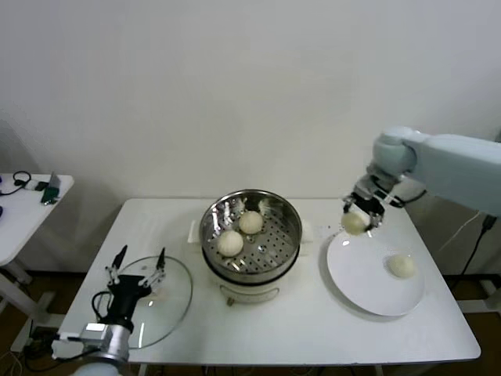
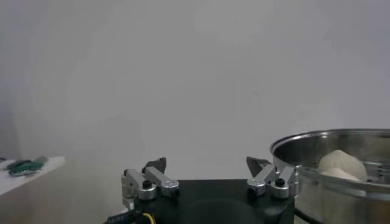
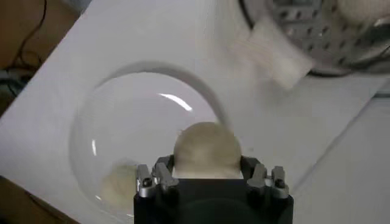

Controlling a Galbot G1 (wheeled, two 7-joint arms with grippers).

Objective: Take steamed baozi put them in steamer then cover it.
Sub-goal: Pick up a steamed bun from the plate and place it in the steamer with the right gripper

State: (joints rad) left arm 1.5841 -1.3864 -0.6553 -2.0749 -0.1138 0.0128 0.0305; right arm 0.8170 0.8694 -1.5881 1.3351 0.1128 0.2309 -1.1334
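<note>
Two baozi [image 1: 239, 233] sit inside the steamer [image 1: 250, 270] at the table's middle. A third [image 1: 354, 223] is pinched in the right gripper [image 1: 358, 217] above the plate's [image 1: 368, 286] rim; a fourth [image 1: 401, 265], seemingly untouched, lies there. Left gripper [image 1: 138, 268], fingers spread, hovers over the cover [image 1: 168, 309].

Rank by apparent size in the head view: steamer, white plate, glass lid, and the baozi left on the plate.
1-3. steamer, white plate, glass lid: too close to rank.
4. baozi on the plate, clearly smallest.
</note>
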